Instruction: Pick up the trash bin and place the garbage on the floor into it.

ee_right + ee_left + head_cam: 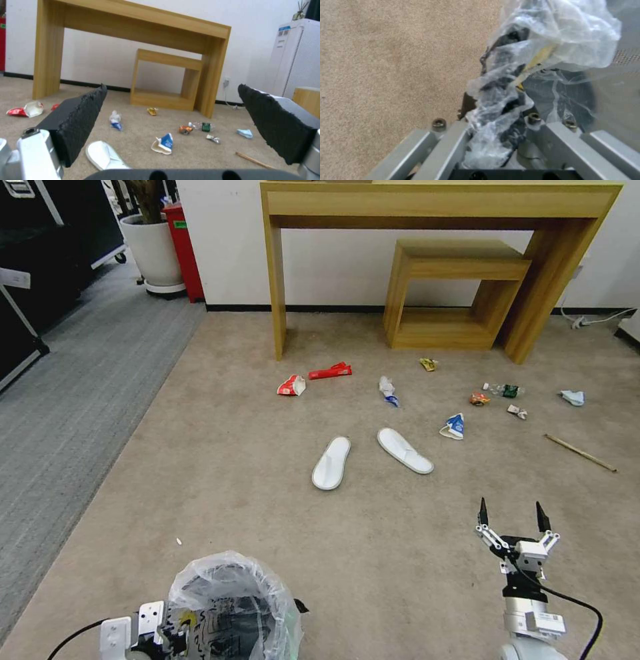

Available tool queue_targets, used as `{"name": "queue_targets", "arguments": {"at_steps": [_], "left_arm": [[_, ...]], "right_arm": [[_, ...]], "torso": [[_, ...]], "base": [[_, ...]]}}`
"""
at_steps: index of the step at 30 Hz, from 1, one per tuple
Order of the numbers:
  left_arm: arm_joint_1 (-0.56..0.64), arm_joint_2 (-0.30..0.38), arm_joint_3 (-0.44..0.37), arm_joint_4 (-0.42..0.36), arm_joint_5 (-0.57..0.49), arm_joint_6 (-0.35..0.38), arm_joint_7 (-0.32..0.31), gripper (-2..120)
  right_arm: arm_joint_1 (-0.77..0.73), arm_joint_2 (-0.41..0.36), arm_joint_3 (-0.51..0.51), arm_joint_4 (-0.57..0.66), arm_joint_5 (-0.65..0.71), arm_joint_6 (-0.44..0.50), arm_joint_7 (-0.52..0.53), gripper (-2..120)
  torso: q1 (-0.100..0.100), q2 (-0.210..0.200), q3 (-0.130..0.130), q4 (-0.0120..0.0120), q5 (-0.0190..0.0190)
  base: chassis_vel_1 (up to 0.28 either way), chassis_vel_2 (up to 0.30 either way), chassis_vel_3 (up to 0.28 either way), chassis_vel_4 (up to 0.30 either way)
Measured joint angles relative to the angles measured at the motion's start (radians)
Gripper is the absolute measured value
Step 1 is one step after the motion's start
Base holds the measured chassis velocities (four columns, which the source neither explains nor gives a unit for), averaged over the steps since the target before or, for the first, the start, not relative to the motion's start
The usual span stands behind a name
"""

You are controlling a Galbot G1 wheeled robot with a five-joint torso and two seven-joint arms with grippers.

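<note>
The trash bin [230,613], black under a crumpled clear bag, hangs at the lower left of the head view. My left gripper [172,630] is shut on its rim; the left wrist view shows the gripper [496,120] pinching rim and bag [553,37]. My right gripper [512,517] is open and holds nothing, low over the floor [233,500]. Beyond it lies the garbage: two white slippers [331,463] [405,450], red-white wrappers [292,385], blue-white wrappers [453,427], a small bottle [507,391], a tissue [573,397] and a wooden stick [580,453]. The right wrist view looks between the open fingers [80,120] at a blue-white wrapper [163,143].
A wooden desk [440,207] with a low stool [453,293] under it stands against the far wall. A white plant pot [155,250] and a red box [183,250] sit at the far left beside grey ribbed carpet [67,400]. A cable [593,320] trails at the right wall.
</note>
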Motion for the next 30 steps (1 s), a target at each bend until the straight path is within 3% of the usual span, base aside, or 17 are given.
{"name": "queue_targets", "arguments": {"at_steps": [28, 30], "left_arm": [[0.02, -0.062, -0.033, -0.009, 0.104, -0.005, 0.074, 7], [0.02, -0.072, -0.032, -0.026, 0.092, -0.001, 0.074, 1]], "right_arm": [[0.014, -0.011, -0.005, -0.008, 0.002, -0.012, 0.02, 100], [0.013, -0.011, -0.005, -0.008, 0.002, -0.012, 0.021, 100]], "torso": [[0.0, 0.0, 0.0, 0.0, -0.0007], [0.0, 0.0, 0.0, 0.0, -0.0008]], "base": [[0.0, 0.0, 0.0, 0.0], [0.0, 0.0, 0.0, 0.0]]}}
